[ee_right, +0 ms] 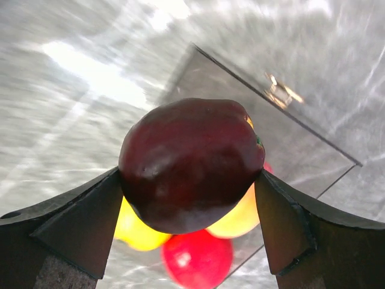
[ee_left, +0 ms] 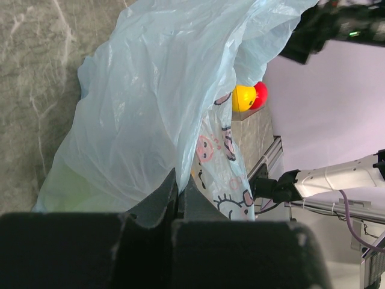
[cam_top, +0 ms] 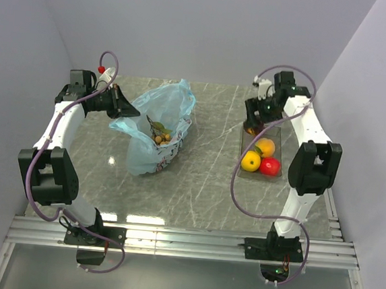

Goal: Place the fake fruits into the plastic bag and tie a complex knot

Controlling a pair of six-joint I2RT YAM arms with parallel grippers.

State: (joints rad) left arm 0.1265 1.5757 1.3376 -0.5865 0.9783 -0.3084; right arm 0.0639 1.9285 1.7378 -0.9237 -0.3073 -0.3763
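The plastic bag [cam_top: 155,124] stands open at the left of the table, light blue with a cartoon print, with a bunch of small brown balls [cam_top: 162,139] inside. My left gripper [cam_top: 127,109] is shut on the bag's rim [ee_left: 178,171], with the film pinched between its fingers. My right gripper [ee_right: 189,180] is shut on a dark red fruit [ee_right: 191,162], one finger touching each side, over the far end of the clear tray [cam_top: 279,146]. Below it in the tray lie a yellow fruit [ee_right: 135,232], a yellow-orange one [ee_right: 240,215] and a red one [ee_right: 197,259].
The tray's fruits [cam_top: 259,158] lie at its near end, with a bit of green among them. The right arm [cam_top: 310,161] reaches over the tray's right side. White walls close in the marble table [cam_top: 203,179] on three sides.
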